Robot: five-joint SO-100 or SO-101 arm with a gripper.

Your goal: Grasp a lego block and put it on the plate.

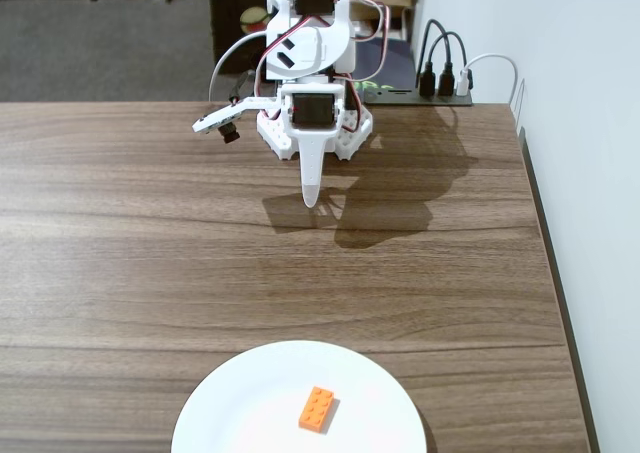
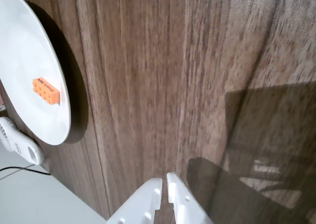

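The orange lego block [image 1: 318, 410] lies on the white plate [image 1: 240, 403] at the near edge of the table in the fixed view. In the wrist view the block [image 2: 46, 91] sits on the plate [image 2: 24, 51] at the far left. My white gripper [image 1: 312, 199] hangs folded close to the arm's base at the far side of the table, well away from the plate. In the wrist view the gripper [image 2: 164, 178] enters from the bottom edge, its two fingers nearly together with only a thin slit and nothing between them.
The wooden table [image 1: 120, 253] ends at a white wall on the right. A black power strip [image 1: 440, 91] with cables lies behind the arm's base. A small white device [image 2: 17, 145] lies beyond the plate in the wrist view.
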